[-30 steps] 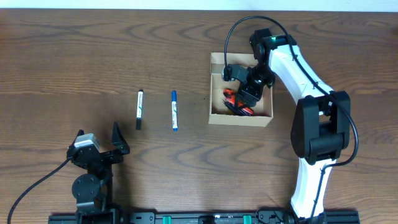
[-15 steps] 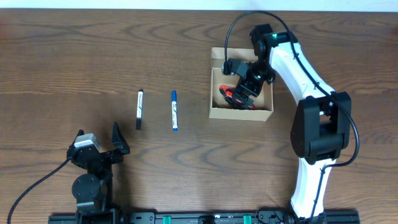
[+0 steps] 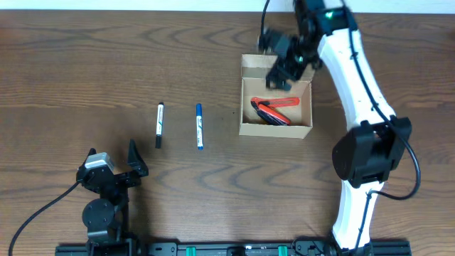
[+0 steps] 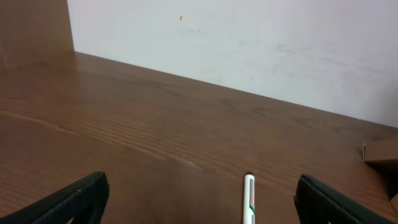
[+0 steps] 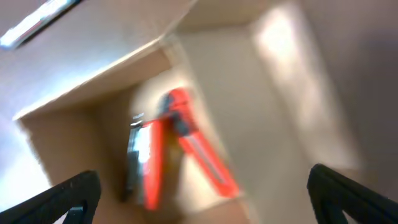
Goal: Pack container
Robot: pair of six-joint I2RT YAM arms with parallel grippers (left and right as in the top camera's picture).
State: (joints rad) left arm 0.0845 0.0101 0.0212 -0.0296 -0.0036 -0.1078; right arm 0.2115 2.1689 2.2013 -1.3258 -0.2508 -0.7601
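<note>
The container (image 3: pixel 276 129) is an open light-tan cardboard box right of centre, with red box cutters (image 3: pixel 274 107) lying inside; they show blurred in the right wrist view (image 5: pixel 186 143). My right gripper (image 3: pixel 282 67) is open and empty, raised over the box's back edge. A black-capped marker (image 3: pixel 159 125) and a blue marker (image 3: pixel 200 126) lie on the table left of the box. My left gripper (image 3: pixel 117 171) is open and empty near the front edge; the black-capped marker's tip shows between its fingers in the left wrist view (image 4: pixel 249 199).
The box's flap lid (image 3: pixel 257 65) lies open at the back. The wooden table (image 3: pixel 85 64) runs to a white wall (image 4: pixel 249 43) at the far side.
My right gripper has risen out of the box and moved back, leaving the red box cutters inside. The left arm has not moved.
</note>
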